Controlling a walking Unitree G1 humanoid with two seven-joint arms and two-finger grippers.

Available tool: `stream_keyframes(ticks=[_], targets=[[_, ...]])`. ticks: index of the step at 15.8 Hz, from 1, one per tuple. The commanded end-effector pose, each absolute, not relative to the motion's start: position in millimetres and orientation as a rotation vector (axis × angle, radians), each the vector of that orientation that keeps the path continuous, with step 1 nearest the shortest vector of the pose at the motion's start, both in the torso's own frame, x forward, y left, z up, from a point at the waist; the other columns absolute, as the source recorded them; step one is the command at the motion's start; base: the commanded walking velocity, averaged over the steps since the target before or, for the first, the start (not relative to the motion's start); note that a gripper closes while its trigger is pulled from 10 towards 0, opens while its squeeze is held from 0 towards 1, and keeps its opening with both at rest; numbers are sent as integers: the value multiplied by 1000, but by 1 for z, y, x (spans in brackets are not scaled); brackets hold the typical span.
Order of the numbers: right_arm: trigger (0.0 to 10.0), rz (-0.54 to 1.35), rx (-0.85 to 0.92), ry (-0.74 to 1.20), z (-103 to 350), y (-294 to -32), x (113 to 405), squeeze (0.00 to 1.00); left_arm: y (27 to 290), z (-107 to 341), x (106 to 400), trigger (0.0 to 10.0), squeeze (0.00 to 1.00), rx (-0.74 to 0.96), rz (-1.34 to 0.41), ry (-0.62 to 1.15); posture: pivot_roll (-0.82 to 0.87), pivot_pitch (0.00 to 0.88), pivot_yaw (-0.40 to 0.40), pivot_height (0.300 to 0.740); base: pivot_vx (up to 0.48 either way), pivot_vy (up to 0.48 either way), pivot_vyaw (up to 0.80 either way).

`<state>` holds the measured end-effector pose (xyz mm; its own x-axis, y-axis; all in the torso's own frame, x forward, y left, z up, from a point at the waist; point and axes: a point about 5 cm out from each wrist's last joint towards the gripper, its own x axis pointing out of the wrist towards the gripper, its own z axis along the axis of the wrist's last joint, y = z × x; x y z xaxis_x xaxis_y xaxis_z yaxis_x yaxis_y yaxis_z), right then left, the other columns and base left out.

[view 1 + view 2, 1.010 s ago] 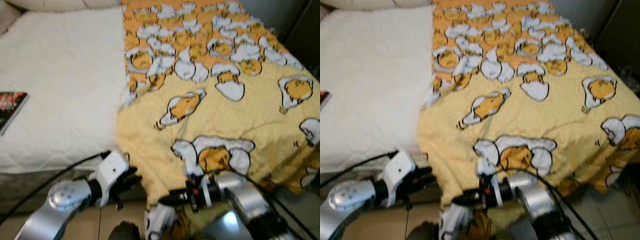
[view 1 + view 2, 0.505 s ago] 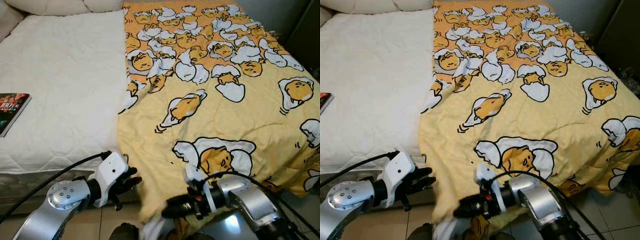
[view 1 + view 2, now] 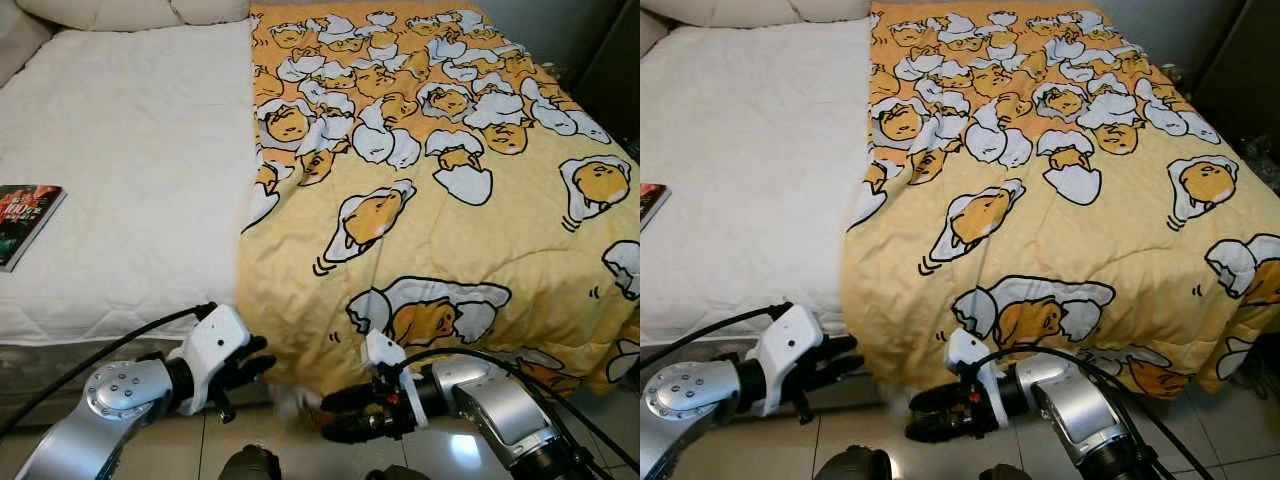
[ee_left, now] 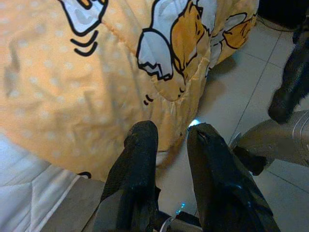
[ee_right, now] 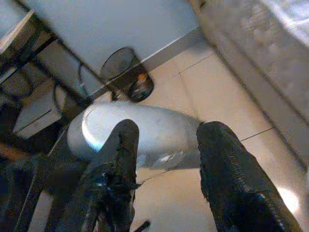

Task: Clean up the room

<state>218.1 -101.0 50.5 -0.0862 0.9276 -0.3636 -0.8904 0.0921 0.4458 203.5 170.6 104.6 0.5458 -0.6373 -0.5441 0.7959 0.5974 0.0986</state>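
The yellow egg-print blanket [image 3: 440,200] covers the right half of the bed, long axis running 12 to 6, its soft quilted hem drooping over the foot edge. The white mattress pad [image 3: 130,170] sits bare at 9, with a book [image 3: 25,222] on it. The left gripper [image 3: 250,367] and right gripper [image 3: 335,412] hover just below the hem, both spread apart and holding nothing.

blanket [image 3: 440,190] — yellow, egg-cartoon print | spread flat on bed | edge overhanging foot
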Motion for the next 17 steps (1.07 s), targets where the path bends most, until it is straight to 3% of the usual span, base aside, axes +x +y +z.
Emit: stream_keyframes(ticks=[1,4,7,8,9,17], targets=[[10000,1460,86,613,61,-104,223,1000,177,104,204,10000,0,363,-841,494,60,50,16,740,0,0,0],[10000,1003,167,458,65,-122,229,1000,175,101,211,10000,0,271,-664,430,13,0,26,740,0,0,0],[10000,622,176,466,57,-145,230,1000,175,103,227,10000,0,246,-386,334,-18,0,33,740,0,0,-146],[10000,492,164,461,54,-154,231,278,177,104,231,10000,0,253,-296,296,-30,0,32,740,0,0,-738],[10000,412,155,447,55,-160,231,0,177,105,233,10000,0,239,-242,282,-34,0,30,740,0,0,-744],[10000,4,51,362,59,-189,222,0,172,111,240,10000,0,199,-196,203,-54,0,19,740,0,0,-753]])
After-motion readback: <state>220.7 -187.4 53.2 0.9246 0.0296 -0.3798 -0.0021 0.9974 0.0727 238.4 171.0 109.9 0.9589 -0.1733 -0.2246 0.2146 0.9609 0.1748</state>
